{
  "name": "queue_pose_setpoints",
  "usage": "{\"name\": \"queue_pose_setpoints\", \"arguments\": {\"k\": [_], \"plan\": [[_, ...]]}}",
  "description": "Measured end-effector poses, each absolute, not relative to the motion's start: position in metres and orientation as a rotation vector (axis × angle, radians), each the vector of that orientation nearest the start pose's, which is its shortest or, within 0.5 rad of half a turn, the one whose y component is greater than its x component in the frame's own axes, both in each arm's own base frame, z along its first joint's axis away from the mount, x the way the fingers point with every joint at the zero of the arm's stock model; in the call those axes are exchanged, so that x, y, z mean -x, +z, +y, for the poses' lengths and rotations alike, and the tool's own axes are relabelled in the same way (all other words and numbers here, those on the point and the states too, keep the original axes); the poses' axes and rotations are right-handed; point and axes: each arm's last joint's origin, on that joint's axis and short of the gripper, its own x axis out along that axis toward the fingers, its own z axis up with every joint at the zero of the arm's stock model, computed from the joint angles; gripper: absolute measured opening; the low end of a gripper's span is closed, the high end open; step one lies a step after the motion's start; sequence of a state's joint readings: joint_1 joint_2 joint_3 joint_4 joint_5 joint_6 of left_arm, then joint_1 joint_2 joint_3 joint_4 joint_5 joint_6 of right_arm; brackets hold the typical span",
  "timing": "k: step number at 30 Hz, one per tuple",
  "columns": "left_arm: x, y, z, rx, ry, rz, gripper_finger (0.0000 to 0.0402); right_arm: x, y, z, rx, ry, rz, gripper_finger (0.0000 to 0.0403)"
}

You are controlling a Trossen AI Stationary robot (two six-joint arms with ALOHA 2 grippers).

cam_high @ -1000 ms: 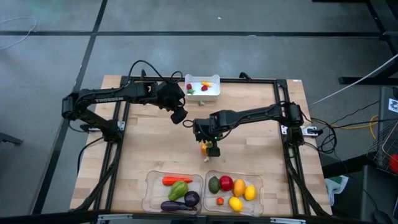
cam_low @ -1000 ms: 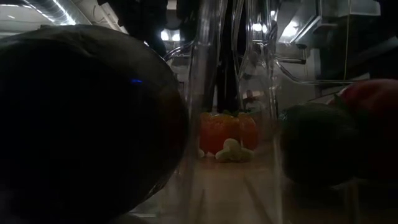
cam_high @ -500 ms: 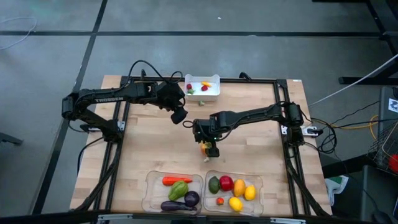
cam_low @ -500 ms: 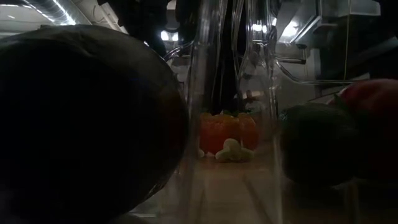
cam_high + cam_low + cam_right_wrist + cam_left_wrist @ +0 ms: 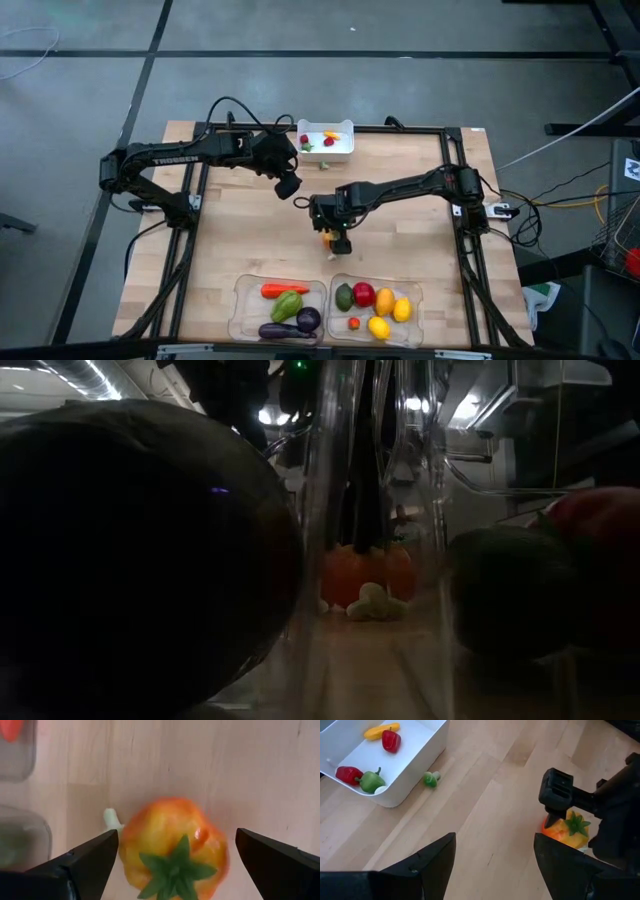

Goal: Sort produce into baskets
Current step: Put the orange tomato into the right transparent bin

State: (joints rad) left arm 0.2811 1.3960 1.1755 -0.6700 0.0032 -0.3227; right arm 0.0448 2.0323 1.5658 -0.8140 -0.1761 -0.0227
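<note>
My right gripper [image 5: 333, 238] is over the orange pepper [image 5: 172, 852] mid-table, fingers [image 5: 85, 862] spread wide on either side of it, not touching it in the wrist view. The pepper sits upright, green stem [image 5: 175, 867] pointing up at my camera; it's roundish, no clear long axis. A small pale piece [image 5: 112, 817] lies just beside it, touching or nearly so — can't tell what it is. From above the gripper covers most of the pepper, only an orange sliver shows. My left gripper [image 5: 495, 865] hangs near the white bin [image 5: 325, 139] at the far edge, fingers parted, nothing between them. The bin holds red pieces, a green one and a yellow-orange one; a small green piece [image 5: 430, 779] lies on the table [image 5: 230, 230] just outside its wall. Two clear trays sit at the near edge: left tray [image 5: 245, 290] has a carrot [image 5: 283, 290] lying crosswise, a green pepper [image 5: 286, 306] and an eggplant [image 5: 288, 329], also crosswise. Right tray [image 5: 415, 295] has a dark green fruit, a red apple [image 5: 364, 294], yellow and orange fruits and a tiny red piece. Low view is mostly blocked by dark produce up close and tray walls — the orange pepper [image 5: 365, 572] shows only through the gap between them, gripper fingers coming down at it.
</note>
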Motion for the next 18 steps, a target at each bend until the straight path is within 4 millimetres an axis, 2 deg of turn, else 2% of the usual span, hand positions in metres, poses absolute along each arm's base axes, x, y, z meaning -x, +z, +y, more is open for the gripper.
{"name": "queue_pose_setpoints", "arguments": {"k": [7, 18], "plan": [[-0.276, 0.293, 0.080, 0.426, 0.401, 0.837, 0.0265, -0.406, 0.179, 0.023, -0.076, 0.197, 1.287, 0.0400], [-0.276, 0.293, 0.080, 0.426, 0.401, 0.837, 0.0265, -0.406, 0.177, 0.013, -0.115, 0.188, 1.289, 0.0400]]}}
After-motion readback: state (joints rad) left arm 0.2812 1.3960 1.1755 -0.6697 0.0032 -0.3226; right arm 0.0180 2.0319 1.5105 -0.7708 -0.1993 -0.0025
